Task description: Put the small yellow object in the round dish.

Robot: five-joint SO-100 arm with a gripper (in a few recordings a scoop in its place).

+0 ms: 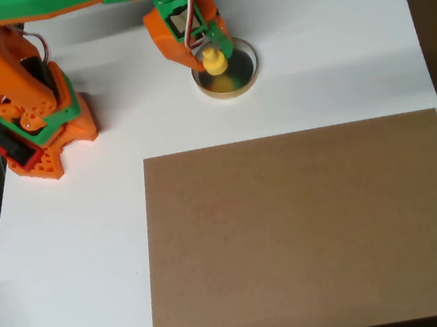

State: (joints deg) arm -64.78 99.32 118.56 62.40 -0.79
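At the upper middle of the frame, the gripper [206, 52] clasped the yellow piece [214, 61] over the dish [246, 76], apparently placed there for release.

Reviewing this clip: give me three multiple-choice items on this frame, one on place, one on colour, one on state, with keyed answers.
1. Where is the small yellow object?
A. On the brown board
B. Over the round dish
C. By the arm's base

2. What colours is the arm?
A. Orange and green
B. Black and white
C. Blue and grey

3. What are the gripper's fingers doing?
A. Spread wide over bare table
B. Closed round the yellow object
C. Gripping the board's edge

Answers: B, it sits within the round dish rim; A, both colours show on the arm; B, the gripper flanks and holds it.
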